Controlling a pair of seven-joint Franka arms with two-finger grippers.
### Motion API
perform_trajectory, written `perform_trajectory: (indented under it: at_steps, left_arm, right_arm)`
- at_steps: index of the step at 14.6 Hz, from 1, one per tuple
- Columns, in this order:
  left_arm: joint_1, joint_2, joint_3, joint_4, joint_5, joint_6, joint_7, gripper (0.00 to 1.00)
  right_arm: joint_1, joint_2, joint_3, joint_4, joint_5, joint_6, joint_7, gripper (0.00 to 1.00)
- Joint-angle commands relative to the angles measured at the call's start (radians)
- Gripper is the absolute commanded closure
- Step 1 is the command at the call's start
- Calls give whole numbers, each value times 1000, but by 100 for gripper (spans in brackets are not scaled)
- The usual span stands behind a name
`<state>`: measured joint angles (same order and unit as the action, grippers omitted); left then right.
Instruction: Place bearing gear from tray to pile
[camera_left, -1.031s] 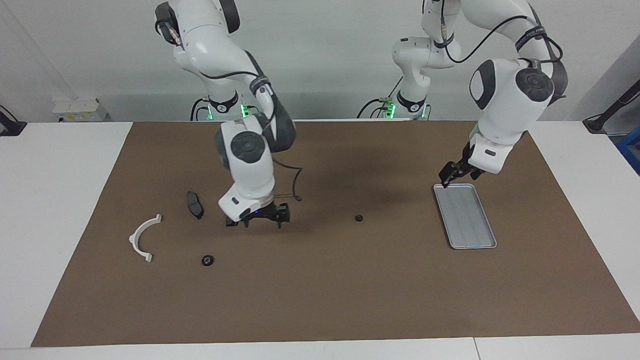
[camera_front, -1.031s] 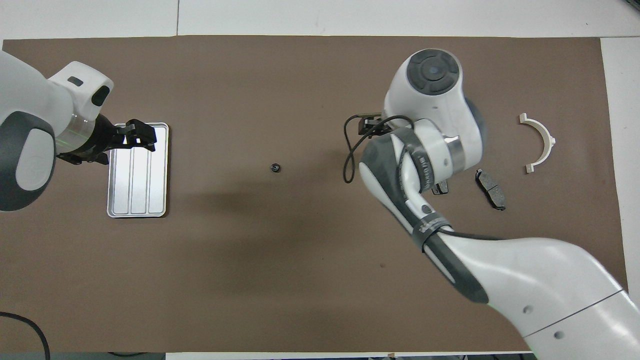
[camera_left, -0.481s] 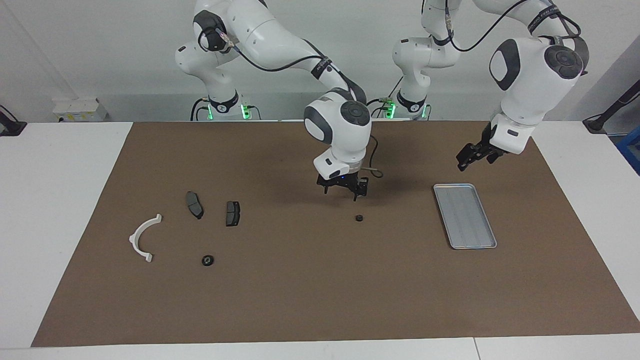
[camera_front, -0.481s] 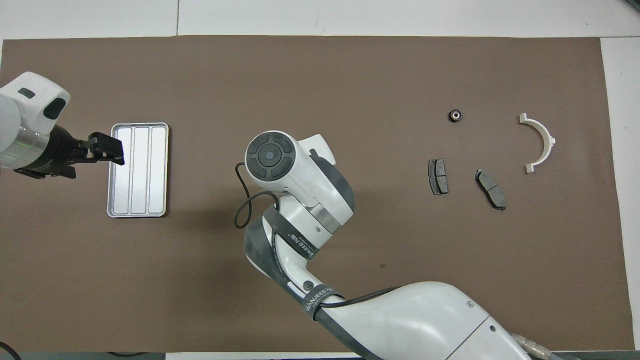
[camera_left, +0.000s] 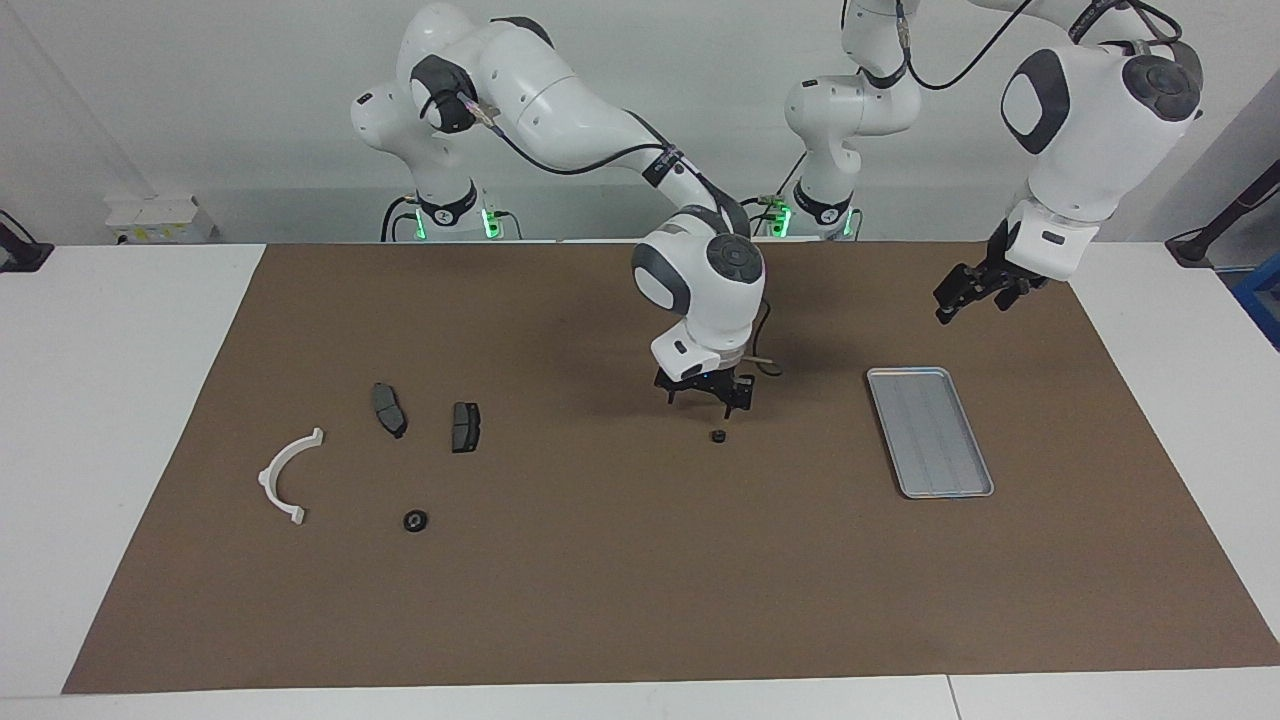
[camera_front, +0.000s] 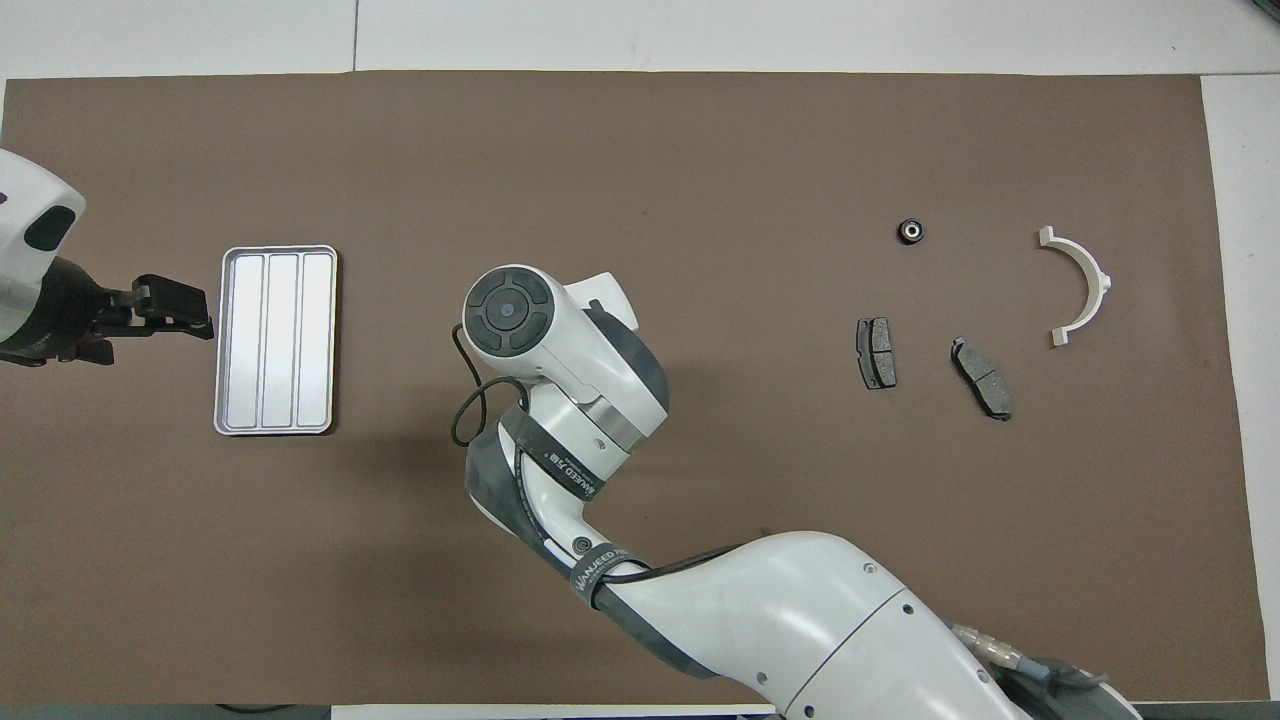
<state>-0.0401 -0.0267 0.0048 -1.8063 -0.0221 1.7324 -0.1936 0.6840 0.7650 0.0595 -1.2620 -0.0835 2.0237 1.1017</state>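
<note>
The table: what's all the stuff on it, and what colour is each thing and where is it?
tray: one, silver-grey, nothing in it, at the left arm's end of the brown mat.
bearing gears: two, black; one on the mat mid-table, under the right gripper; one by the pile, farther from the robots than the pads.
brake pads: two, dark grey, side by side at the right arm's end.
bracket: one, white half-ring, beside the pads, closest to the right arm's end.
mat: one, brown, covers most of the white table.
right gripper: one, black, fingers open, raised just over the mid-table gear.
left gripper: one, black, fingers open, in the air near the tray.
</note>
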Motion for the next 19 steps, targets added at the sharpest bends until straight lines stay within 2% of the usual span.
perform_trajectory:
  at_steps: [1,5,9,10,16,18,19]
  left_arm:
    - [11,-22,-6,-28,2,10,26,0]
    - [14,-18,-6,24,4,-20,51,0]
    - [26,-30,-25,79,5,-108,51,0]
    - [29,-30,-25,103,5,-129,54,0]
    - [29,-39,-25,110,4,-139,102,0]
    - [28,-39,-25,108,4,-139,109,0]
    - [28,-39,-25,108,4,-139,109,0]
  right_arm:
    - [9,69,-4,107,-5,-16,24,0]
    - [8,154,-9,193,-27,-6,23,0]
    - [8,154,-9,193,-29,-13,23,0]
    - [6,154,-9,193,-29,-19,23,3]
    - [0,154,-10,201,-27,-23,21,58]
    - [-4,154,-10,201,-27,-22,20,69]
    - [-6,152,-10,201,-27,-22,20,78]
